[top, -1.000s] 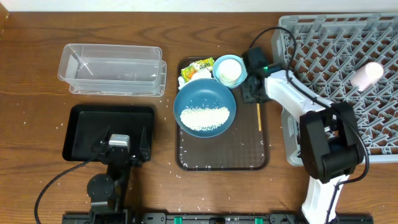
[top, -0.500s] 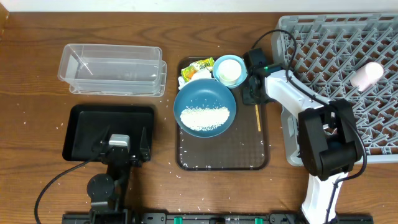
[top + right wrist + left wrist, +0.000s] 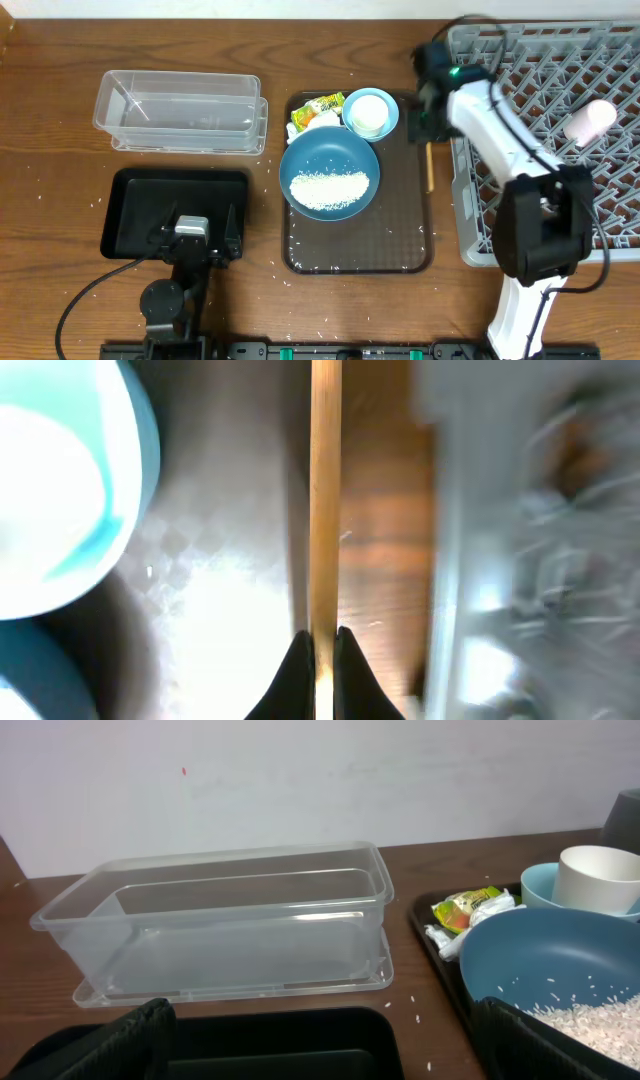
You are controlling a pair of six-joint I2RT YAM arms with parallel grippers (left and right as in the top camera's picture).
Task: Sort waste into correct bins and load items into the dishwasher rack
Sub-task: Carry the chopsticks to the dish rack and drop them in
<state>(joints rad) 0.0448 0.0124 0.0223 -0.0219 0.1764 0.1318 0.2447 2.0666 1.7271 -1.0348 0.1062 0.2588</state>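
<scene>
The right tool (image 3: 322, 647) pinches a wooden stick (image 3: 430, 170), long axis front-to-back beside the grey rack (image 3: 560, 32); the left tool (image 3: 320, 1040) is spread wide.

surface: brown wooden table (image 3: 50, 150) | far-left: clear tub (image 3: 180, 78) | near-left: black tray (image 3: 132, 205) | middle: brown tray (image 3: 392, 238) | right edge: grey rack (image 3: 585, 60) | scattered: white specks (image 3: 416, 1016)

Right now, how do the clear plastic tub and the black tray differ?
The clear plastic tub is see-through with tall walls, while the black tray is opaque and shallow. The tub lies farther from the robot and the tray nearer to it. Both are rectangular and similar in footprint.
</scene>
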